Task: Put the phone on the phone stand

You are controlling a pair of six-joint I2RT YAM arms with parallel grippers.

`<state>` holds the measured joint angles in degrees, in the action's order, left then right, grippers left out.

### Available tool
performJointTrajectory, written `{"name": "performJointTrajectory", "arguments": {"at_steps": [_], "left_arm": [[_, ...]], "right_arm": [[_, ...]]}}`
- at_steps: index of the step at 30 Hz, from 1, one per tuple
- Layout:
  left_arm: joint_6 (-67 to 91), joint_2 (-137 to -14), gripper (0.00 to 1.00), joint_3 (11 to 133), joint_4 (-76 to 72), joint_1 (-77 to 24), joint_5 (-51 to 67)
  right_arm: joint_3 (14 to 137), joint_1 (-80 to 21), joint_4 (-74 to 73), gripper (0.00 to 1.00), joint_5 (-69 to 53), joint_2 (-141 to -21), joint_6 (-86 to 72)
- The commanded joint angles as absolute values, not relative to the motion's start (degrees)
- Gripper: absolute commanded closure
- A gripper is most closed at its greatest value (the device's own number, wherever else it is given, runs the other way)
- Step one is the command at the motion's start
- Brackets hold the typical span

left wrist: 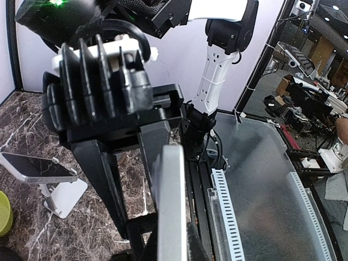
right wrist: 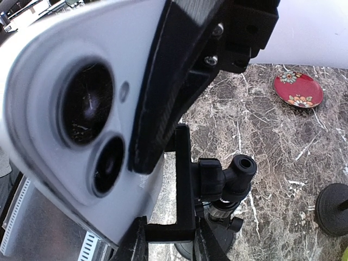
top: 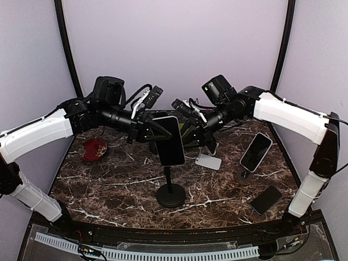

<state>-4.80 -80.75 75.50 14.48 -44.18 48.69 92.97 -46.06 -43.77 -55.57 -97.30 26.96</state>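
A white-backed phone point(top: 169, 140) hangs upright above the black phone stand, whose round base point(top: 171, 196) rests on the marble table. My left gripper point(top: 148, 129) is shut on the phone's left side. In the left wrist view the phone appears edge-on as a silver strip point(left wrist: 175, 206) running up from between my fingers. My right gripper point(right wrist: 169, 239) is shut on the lower arm of the phone stand's black clamp bracket point(right wrist: 185, 179), just beside the phone's camera lenses point(right wrist: 81, 109). From above, the right gripper point(top: 197, 135) sits at the phone's right edge.
A phone leans on a white stand point(top: 209, 159) behind the centre. Another phone point(top: 255, 152) sits on a small round stand at the right, and a dark phone point(top: 266, 199) lies flat at front right. A red plate point(top: 94, 149) is at the left.
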Motion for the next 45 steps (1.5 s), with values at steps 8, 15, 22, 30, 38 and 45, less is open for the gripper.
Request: {"name": "performJointTrajectory", "arguments": {"at_steps": [8,15,22,30,38,45], "left_arm": [[-13.16,-83.68,1.00,81.05,18.99,-41.26,42.85],[-11.80,-81.63,1.00,78.23,22.21,-38.96,38.88],[-9.63,-78.06,1.00,74.36,29.67,-38.87,32.72],[-7.64,-73.86,1.00,71.63,34.52,-38.93,27.67],[-7.40,-75.51,1.00,74.29,38.80,-38.97,23.27],[-5.55,-77.73,1.00,76.58,32.24,-40.99,16.55]], "right_arm": [[95.53,-47.30,-47.85,1.00,-63.00,-95.84,33.13],[95.89,-47.29,-50.96,1.00,-62.79,-95.39,36.36],[94.32,-46.56,-49.95,1.00,-59.96,-93.42,34.38],[93.57,-44.33,-47.58,1.00,-59.81,-92.75,31.03],[92.57,-43.86,-48.31,1.00,-61.59,-91.76,32.31],[91.58,-46.54,-48.63,1.00,-63.79,-91.97,32.60]]}}
